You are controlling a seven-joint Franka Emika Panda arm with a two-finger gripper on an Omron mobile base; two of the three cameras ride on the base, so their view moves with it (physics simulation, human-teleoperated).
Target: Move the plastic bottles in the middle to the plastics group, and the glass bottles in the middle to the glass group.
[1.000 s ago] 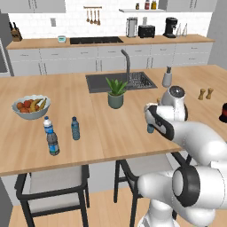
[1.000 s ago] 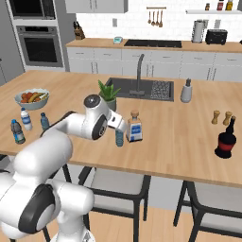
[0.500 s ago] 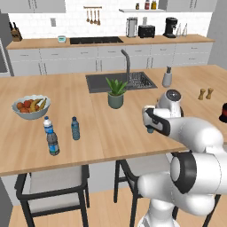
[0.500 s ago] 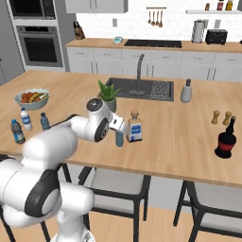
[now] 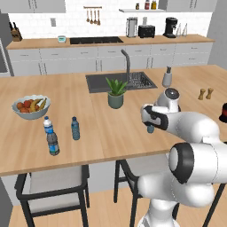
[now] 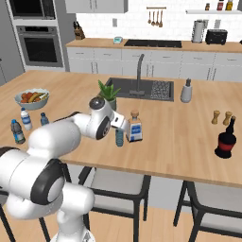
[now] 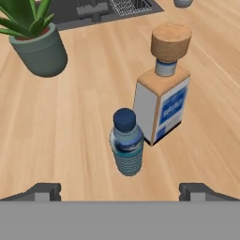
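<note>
The tool (image 5: 150,120) hangs above a small blue bottle (image 5: 150,129).

The square bottle's (image 7: 161,105) blue label is too blurred to read.

My cameras record bright, even, rendered light. No shadows sit under the water bottle (image 7: 126,143) and potted plant (image 7: 40,44). All views are slightly soft; no glare.
</note>
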